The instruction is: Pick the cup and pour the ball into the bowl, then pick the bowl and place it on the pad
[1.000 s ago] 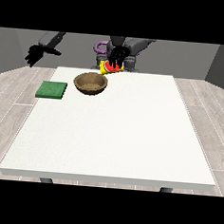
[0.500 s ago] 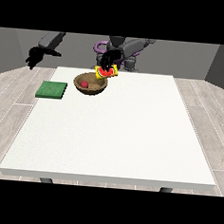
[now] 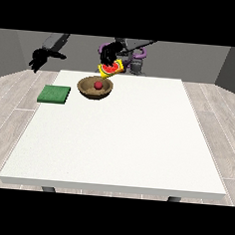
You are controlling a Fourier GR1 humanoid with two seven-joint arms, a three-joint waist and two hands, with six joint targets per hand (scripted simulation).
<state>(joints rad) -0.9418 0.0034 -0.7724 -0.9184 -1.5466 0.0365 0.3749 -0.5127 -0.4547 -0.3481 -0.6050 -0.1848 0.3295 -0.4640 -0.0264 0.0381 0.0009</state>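
Note:
A brown bowl (image 3: 95,88) stands on the white table (image 3: 122,140) near its far left, with a small red ball (image 3: 98,85) inside it. Just above the bowl's far right rim a yellow and red cup (image 3: 111,69) hangs tipped over, its mouth facing down towards the bowl. The hand at the view's right (image 3: 110,52) is curled round that cup. A green pad (image 3: 54,94) lies flat at the table's left edge, left of the bowl. The hand at the view's left (image 3: 38,58) hovers beyond the table's far left corner, its fingers hanging spread with nothing in them.
The robot's body (image 3: 136,58) stands behind the far edge of the table. Grey plank floor surrounds the table on all sides.
The cup-holding hand has moved left and upward over the bowl and tipped the cup further. The red ball now lies in the bowl. The other hand has hardly moved.

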